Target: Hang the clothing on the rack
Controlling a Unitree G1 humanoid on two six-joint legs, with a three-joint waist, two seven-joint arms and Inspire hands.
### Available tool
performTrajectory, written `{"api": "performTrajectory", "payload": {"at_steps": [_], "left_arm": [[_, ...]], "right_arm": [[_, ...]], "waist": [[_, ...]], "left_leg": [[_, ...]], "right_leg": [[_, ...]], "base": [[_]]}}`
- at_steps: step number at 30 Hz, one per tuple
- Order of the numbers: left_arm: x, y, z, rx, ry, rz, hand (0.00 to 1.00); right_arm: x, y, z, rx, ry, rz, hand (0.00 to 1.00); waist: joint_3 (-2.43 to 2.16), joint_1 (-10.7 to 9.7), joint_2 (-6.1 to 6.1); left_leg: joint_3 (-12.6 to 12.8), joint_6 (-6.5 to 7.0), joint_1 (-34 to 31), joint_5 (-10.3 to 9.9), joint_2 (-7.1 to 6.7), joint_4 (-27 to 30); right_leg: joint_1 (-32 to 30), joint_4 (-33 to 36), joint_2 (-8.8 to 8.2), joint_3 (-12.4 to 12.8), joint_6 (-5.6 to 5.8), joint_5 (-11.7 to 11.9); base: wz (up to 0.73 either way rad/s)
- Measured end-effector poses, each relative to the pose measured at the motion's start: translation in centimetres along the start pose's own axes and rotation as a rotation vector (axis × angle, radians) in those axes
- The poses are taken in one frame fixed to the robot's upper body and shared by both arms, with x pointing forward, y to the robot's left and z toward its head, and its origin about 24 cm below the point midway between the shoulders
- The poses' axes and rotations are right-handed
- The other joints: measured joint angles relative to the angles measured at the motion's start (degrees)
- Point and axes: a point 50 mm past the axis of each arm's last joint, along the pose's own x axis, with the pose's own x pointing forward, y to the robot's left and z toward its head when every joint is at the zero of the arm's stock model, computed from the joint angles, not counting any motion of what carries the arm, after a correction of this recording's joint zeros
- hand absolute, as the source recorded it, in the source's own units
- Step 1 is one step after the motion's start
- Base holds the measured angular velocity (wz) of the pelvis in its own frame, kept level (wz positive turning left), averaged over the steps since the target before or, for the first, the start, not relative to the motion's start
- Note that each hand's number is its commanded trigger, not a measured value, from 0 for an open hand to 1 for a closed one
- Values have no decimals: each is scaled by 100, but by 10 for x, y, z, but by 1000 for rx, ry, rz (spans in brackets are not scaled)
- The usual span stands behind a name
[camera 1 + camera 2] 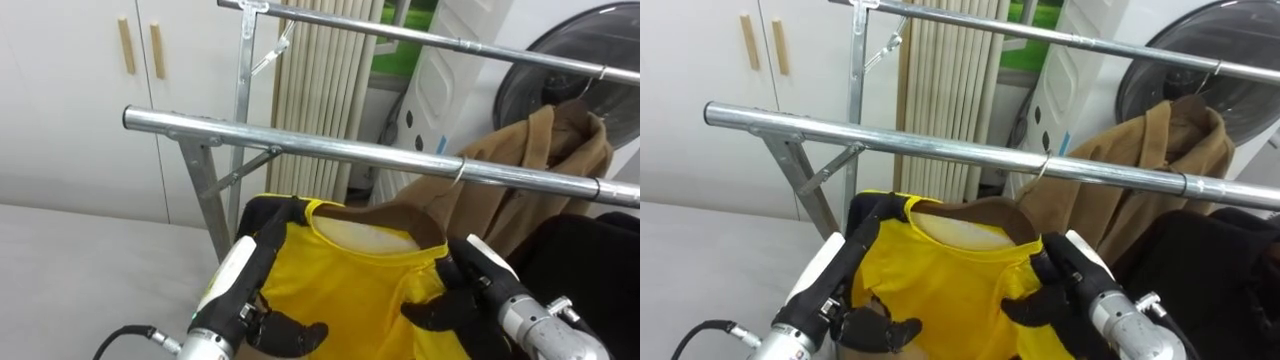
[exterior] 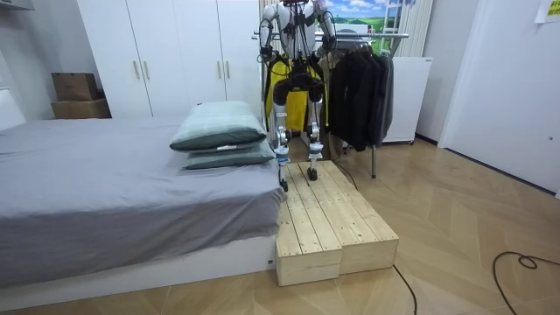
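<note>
Yellow shirt [image 1: 350,290] held up just below rack rail [image 1: 330,148], hanger hook [image 1: 460,170] seen at rail, left hand [image 1: 285,333] open and right hand [image 1: 440,310] opening at shirt shoulders, brown coat [image 1: 545,165] hung beside on right.

No legible text, label, number seen anywhere.
</note>
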Motion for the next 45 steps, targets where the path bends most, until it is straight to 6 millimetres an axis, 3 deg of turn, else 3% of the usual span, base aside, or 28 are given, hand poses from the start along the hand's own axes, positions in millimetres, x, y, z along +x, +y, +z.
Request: {"api": "performTrajectory", "payload": {"at_steps": [14, 23, 27, 33, 35, 40, 45], "left_arm": [[-1, -2, 0, 43, -1, -15, 0], [-1, -2, -1, 43, 0, -16, 0], [-1, -3, 0, 35, 0, -14, 0], [-3, -5, 0, 17, -1, -13, 0], [-3, -6, -1, 16, 0, -14, 0], [-6, -10, -2, -4, 12, -18, 0], [-8, -14, -3, -8, 21, -27, 0]], "right_arm": [[-8, 14, -18, 35, 54, 55, 0], [-12, 18, -23, 141, 46, 76, 0], [-12, 22, -22, 295, 7, 62, 0], [-13, 33, -20, 529, -60, 78, 0], [-13, 36, -19, 562, -66, 86, 0], [-12, 40, -16, 638, -98, 109, 0], [-10, 44, -12, 708, -132, 124, 0]], "waist": [[-14, 3, 25], [-57, 30, 95], [-50, 37, 105], [30, 8, 243], [29, 9, 282], [-37, -19, 402], [-44, -63, 412]], "left_leg": [[14, 0, 4, 0, 2, 4], [93, 0, 17, 0, 2, 2], [201, 0, 37, 0, -2, 3], [324, 1, 139, -5, -4, -47], [327, 2, 122, -6, 1, -79], [327, 2, 96, -5, 12, -84], [347, 2, 99, -4, 6, -73]], "right_leg": [[-2, 16, -4, -7, -5, 8], [-11, 20, 1, 32, -3, 15], [-52, 65, 4, 114, -2, 15], [-22, 79, 22, 210, 8, 16], [-60, 78, 40, 228, 8, 16], [-106, 83, 65, 246, 3, 16], [-111, 86, 63, 275, 7, 9]], "base": [[0], [-1], [-10], [-7], [-2], [-2], [-1]]}}
